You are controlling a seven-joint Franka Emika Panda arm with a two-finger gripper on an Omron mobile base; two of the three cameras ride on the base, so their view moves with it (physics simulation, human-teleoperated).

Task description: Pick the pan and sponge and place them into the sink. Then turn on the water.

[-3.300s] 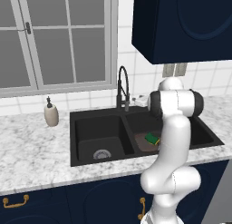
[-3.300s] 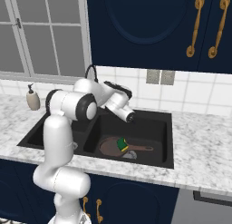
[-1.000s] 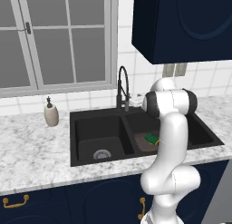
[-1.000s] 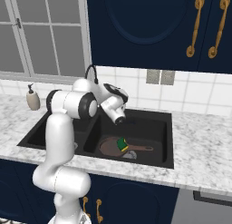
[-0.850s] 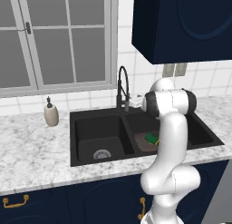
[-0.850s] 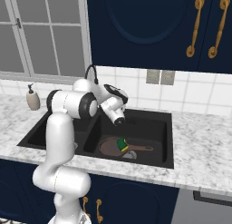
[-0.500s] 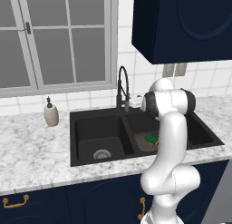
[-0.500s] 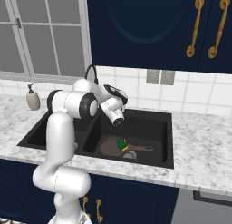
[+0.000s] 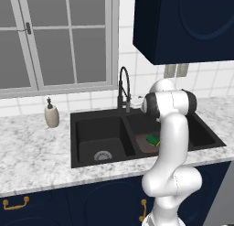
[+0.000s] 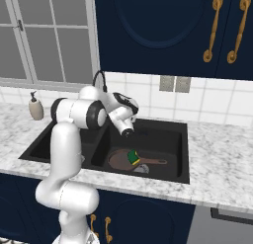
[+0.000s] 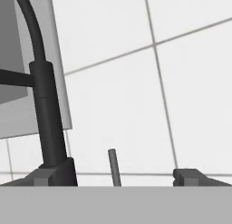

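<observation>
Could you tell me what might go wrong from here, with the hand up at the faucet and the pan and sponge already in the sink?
1. The open hand has the thin lever between its fingertips, but the faucet neck stands right beside one; a sideways push might strike the neck instead.
2. The sponge lies on the pan in the sink; a strong stream could wash it off.

Glossy white rounded arm (image 9: 172,142), dark joint bands
</observation>
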